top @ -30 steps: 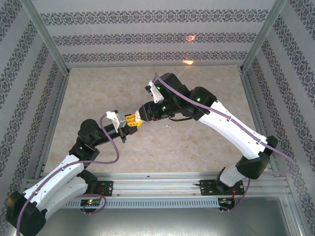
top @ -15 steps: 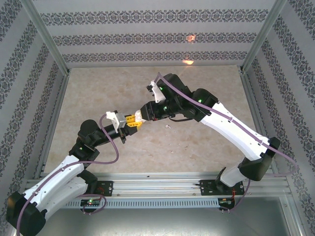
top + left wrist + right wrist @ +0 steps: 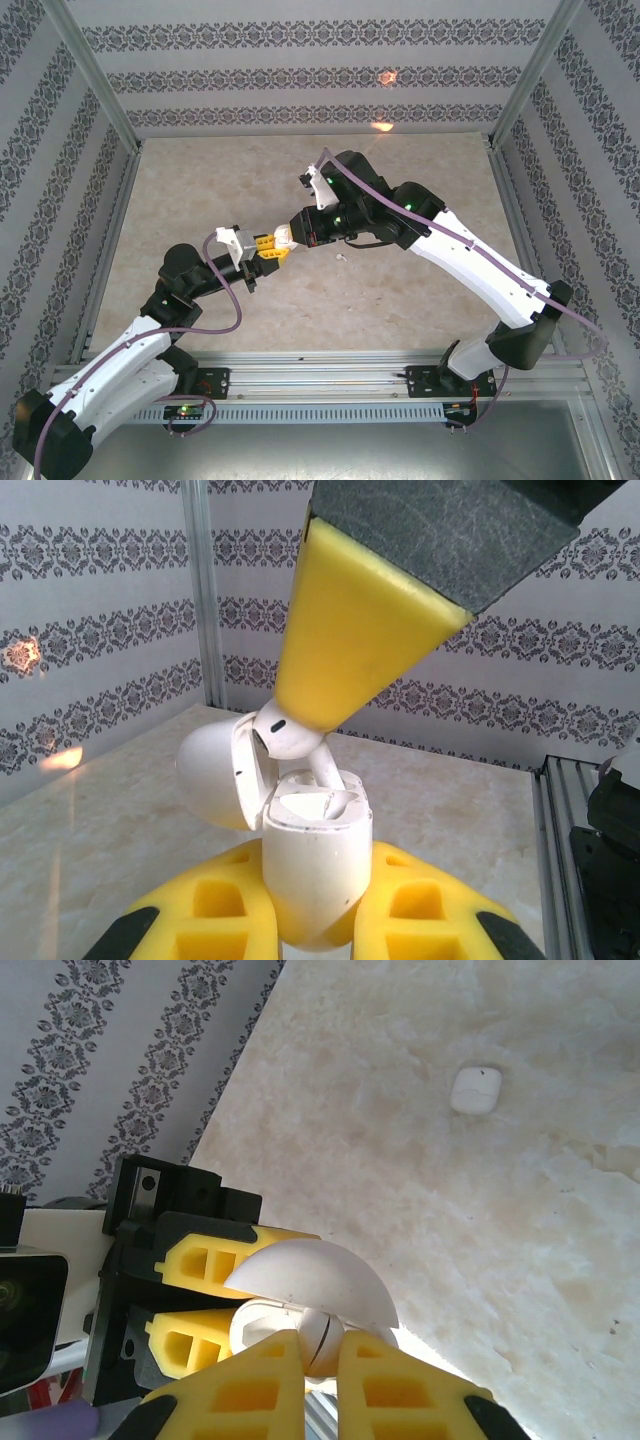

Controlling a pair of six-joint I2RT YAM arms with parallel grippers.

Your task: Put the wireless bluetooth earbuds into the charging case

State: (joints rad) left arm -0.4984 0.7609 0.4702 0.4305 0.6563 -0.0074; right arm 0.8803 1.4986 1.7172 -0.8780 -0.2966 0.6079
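My left gripper [image 3: 315,905] is shut on the white charging case [image 3: 318,865] and holds it upright above the table. The case's lid [image 3: 215,780] is swung open to the left. Over the case's mouth, my right gripper [image 3: 320,1350] is shut on a white earbud [image 3: 324,1338]. In the left wrist view the earbud [image 3: 285,730] sits under a yellow fingertip [image 3: 350,640], its stem reaching into a slot of the case. From above, both grippers [image 3: 275,245] meet at the table's middle. A second earbud [image 3: 476,1089] lies on the table.
The beige marble tabletop [image 3: 420,180] spreads around the grippers. Patterned walls and aluminium posts [image 3: 95,75] enclose it on three sides. The loose earbud [image 3: 341,257] lies just right of the grippers, under the right arm.
The right gripper's fingers have closed onto the earbud at the case. Both arms have hardly moved.
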